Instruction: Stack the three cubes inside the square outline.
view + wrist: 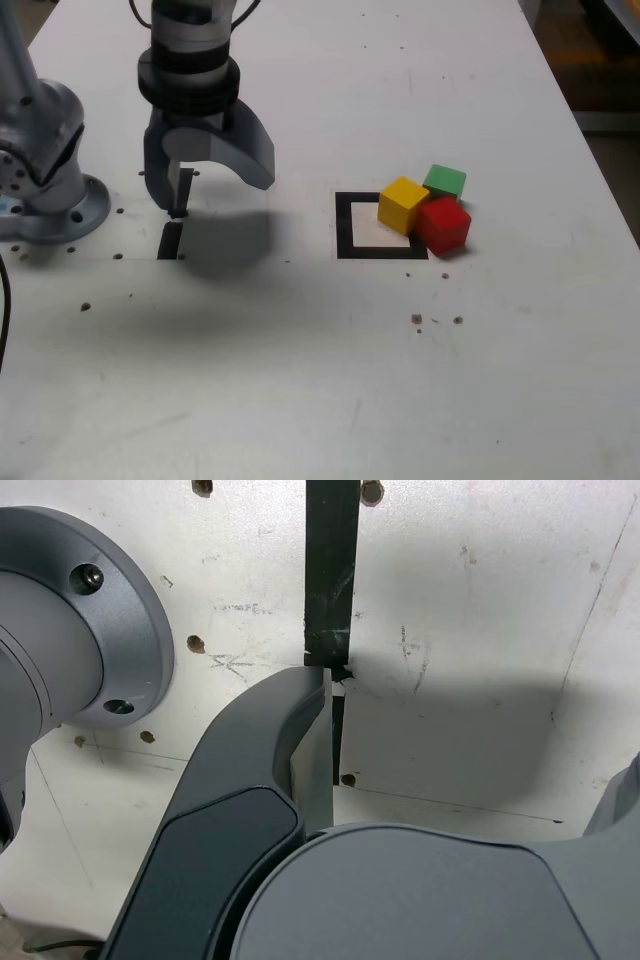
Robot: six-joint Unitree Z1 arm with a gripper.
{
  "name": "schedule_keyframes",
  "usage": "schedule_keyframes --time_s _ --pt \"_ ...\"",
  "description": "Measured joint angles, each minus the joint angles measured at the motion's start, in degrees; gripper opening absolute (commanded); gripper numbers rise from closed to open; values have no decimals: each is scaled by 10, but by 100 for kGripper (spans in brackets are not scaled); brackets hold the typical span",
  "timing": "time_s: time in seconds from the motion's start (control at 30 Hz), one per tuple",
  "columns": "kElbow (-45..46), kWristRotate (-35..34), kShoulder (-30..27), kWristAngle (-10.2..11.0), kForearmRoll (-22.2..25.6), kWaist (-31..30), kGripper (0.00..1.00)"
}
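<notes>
Three cubes huddle together at the exterior view's right. The yellow cube [403, 204] sits on the far right corner of the square outline [345, 226], partly inside it. The red cube [444, 224] rests just outside the outline's right side, touching the yellow one. Behind both lies the green cube [445, 182]. My gripper [215, 195] hangs open and empty well to the left of the outline, pointing down at the table. In the wrist view one finger [300, 720] nearly touches a black tape strip [330, 560]. No cube shows in the wrist view.
Two short black tape strips [171, 240] lie in a line under the gripper. The arm's grey base [50, 195] stands at the exterior view's left edge. Small screw holes [417, 319] dot the white table [320, 380], whose right edge runs past the cubes.
</notes>
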Motion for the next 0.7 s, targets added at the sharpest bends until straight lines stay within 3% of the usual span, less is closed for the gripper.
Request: schedule_keyframes --time_s 0.7 --pt "-11 -8 1 -9 -14 0 99"
